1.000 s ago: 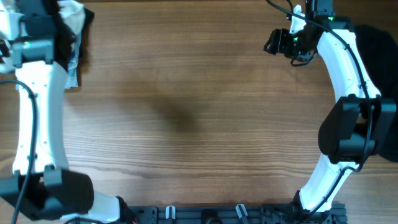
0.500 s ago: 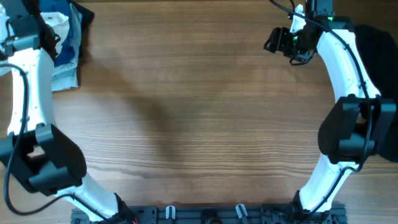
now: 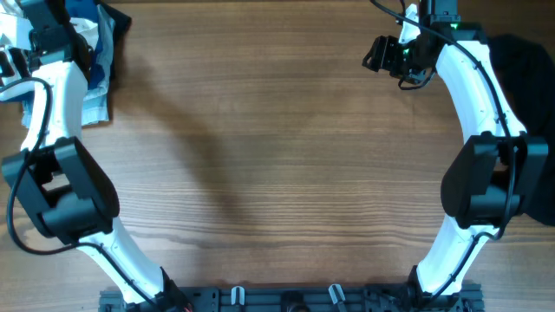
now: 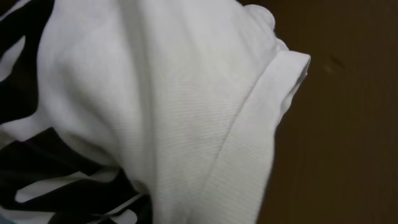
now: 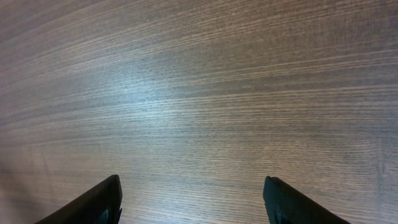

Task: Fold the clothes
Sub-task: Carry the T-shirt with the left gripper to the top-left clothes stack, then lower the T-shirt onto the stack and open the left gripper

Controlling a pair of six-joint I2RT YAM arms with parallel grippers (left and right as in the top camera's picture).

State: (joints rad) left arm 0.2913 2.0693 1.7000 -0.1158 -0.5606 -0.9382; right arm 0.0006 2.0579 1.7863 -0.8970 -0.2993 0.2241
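Observation:
A pile of clothes (image 3: 97,80) in light blue, white and dark cloth lies at the table's far left corner. My left gripper (image 3: 59,33) is over this pile, and its fingers are hidden. The left wrist view is filled by a white garment (image 4: 186,93) with a ribbed cuff (image 4: 249,149) and a black-and-white patterned cloth (image 4: 43,180) at the left. No fingers show there. My right gripper (image 3: 375,54) is open and empty above bare wood at the far right, its two fingertips wide apart in the right wrist view (image 5: 193,199).
A dark cloth (image 3: 525,61) lies at the far right edge behind the right arm. The wooden table (image 3: 277,173) spans the middle. The arm bases and a rail (image 3: 286,299) stand along the front edge.
My left arm has swung further over the clothes pile at the far left corner, with its elbow now nearer the far edge. My right gripper has shifted slightly to the left.

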